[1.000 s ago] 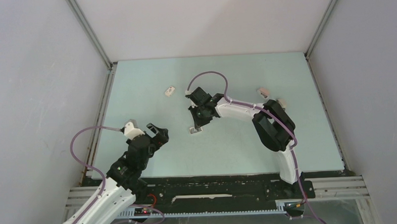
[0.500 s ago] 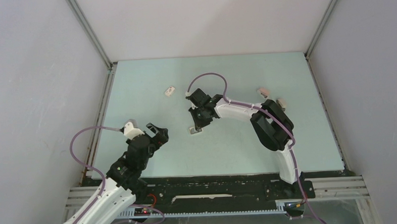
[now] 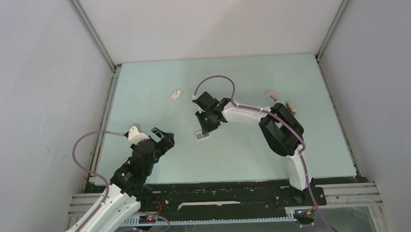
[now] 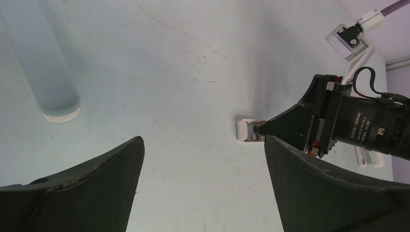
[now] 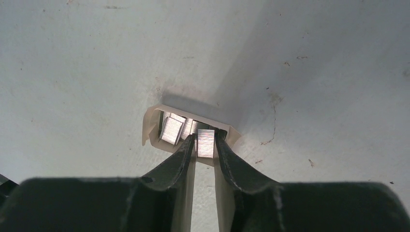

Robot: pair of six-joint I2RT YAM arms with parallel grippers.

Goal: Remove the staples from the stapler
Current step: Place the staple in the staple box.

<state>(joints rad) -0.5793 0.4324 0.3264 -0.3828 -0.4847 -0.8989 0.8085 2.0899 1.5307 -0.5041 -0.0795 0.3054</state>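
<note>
A small open cream cardboard tray lies mid-table and holds several shiny staple strips. My right gripper reaches down into the tray's near side and is opening around one staple strip, between both fingertips. A small white elongated piece at the back left of the mat may be the stapler; I cannot tell for sure. My left gripper is open and empty, well above the mat left of the tray. The tray also shows in the left wrist view.
A pinkish-white small piece and a white one lie at the back right, beside the right arm's elbow. Frame posts and grey walls bound the mat. A pale upright post stands at the left of the left wrist view.
The right wrist has sunk very slightly over the tray. The left arm has not moved.
</note>
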